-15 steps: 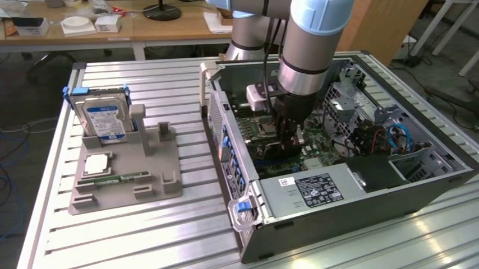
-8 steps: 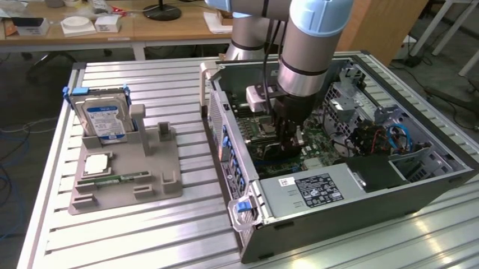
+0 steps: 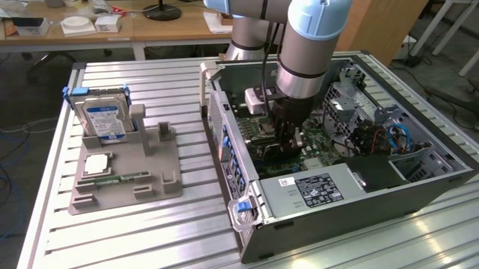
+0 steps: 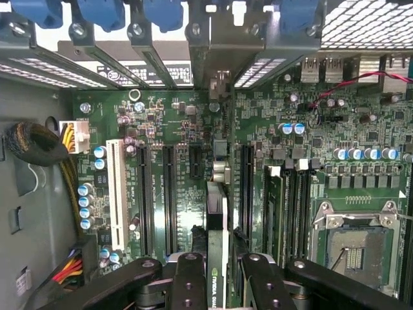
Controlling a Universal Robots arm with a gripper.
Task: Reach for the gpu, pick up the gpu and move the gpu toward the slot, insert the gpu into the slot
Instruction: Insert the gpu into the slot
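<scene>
Currently, at the exterior view's left, a grey moulded parts holder (image 3: 123, 179) stands on the ribbed aluminium table (image 3: 172, 84), carrying a silver hard drive with a blue label (image 3: 105, 119) upright and a small narrow green memory stick (image 3: 123, 178) lying flat; further right, the open grey computer case (image 3: 351, 213) lies on its side, and the arm descends into it.

The gripper (image 4: 216, 274) pinches the gpu (image 4: 216, 245), a thin green circuit card seen edge-on, between its black fingers (image 4: 188, 281); the card hangs upright over the green motherboard (image 4: 174, 116), above the slot (image 4: 216, 194), a long narrow connector strip between the neighbouring black slots.

Judged step: insertion; whether the card edge already touches the slot cannot be told. The move in hand calls for the edge parallel to the slot, straight downward pressure, no tilt; the square silver processor socket (image 4: 355, 248) lies well apart.
</scene>
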